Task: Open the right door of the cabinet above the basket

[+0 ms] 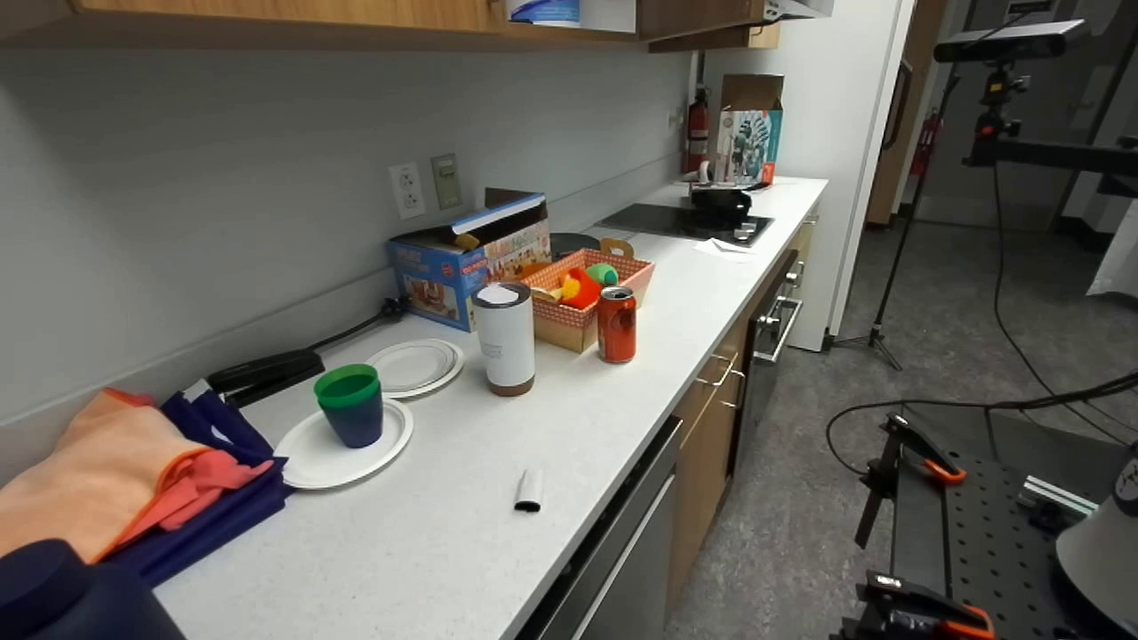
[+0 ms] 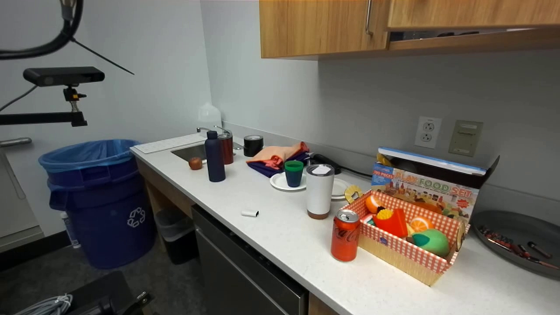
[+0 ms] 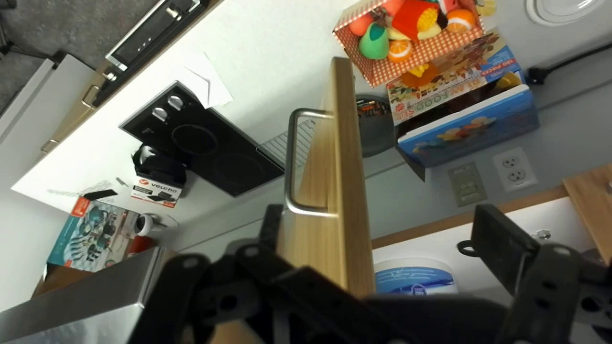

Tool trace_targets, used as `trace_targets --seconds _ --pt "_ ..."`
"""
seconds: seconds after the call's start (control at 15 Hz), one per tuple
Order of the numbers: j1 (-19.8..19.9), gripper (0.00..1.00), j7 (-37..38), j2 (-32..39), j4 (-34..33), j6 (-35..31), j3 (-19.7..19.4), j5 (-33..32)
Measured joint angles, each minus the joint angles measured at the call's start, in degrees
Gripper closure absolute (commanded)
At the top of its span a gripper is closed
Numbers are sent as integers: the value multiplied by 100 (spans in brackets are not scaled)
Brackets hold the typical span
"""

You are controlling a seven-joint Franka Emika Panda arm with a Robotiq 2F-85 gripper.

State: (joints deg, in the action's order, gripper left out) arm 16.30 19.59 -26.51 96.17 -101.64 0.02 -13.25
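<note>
The right door (image 3: 354,167) of the wooden wall cabinet (image 2: 437,49) stands swung out. In the wrist view it shows edge-on, with its silver handle (image 3: 289,162) on the left face. The door also shows in both exterior views (image 1: 702,22) (image 2: 474,13), cut by the top edge. My gripper (image 3: 385,224) is wide open and empty. The door's edge lies between its fingers, one on the handle side, one on the inner side. Whether the left finger touches the handle is unclear. The checkered basket (image 2: 402,258) of toy food sits on the counter below. The exterior views do not clearly show the gripper.
A blue-and-white tub (image 3: 413,277) stands inside the cabinet. The closed left door (image 2: 323,26) is beside the opening. A blue box (image 2: 433,183) stands behind the basket. A red can (image 2: 345,236) and white tumbler (image 2: 319,192) stand near it. A black cooktop (image 3: 205,138) lies further along.
</note>
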Motion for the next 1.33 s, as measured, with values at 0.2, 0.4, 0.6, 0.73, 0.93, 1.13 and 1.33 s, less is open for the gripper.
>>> trace_targets --seconds 0.2,0.4,0.6,0.73,0.93,1.13,1.33 --pt "0 0 95 395 -207 -301 -2 -390" --pt "0 0 429 711 -370 -583 11 -992" --pt "-2 0 905 776 -462 -516 107 -1645" --pt "-1 0 1151 746 -501 -418 144 -2071" --pt "0 0 1449 635 -505 -157 166 -2581" --pt "25 0 1683 488 -505 237 125 -3019" --pt "51 0 1873 381 -473 410 -39 -3421"
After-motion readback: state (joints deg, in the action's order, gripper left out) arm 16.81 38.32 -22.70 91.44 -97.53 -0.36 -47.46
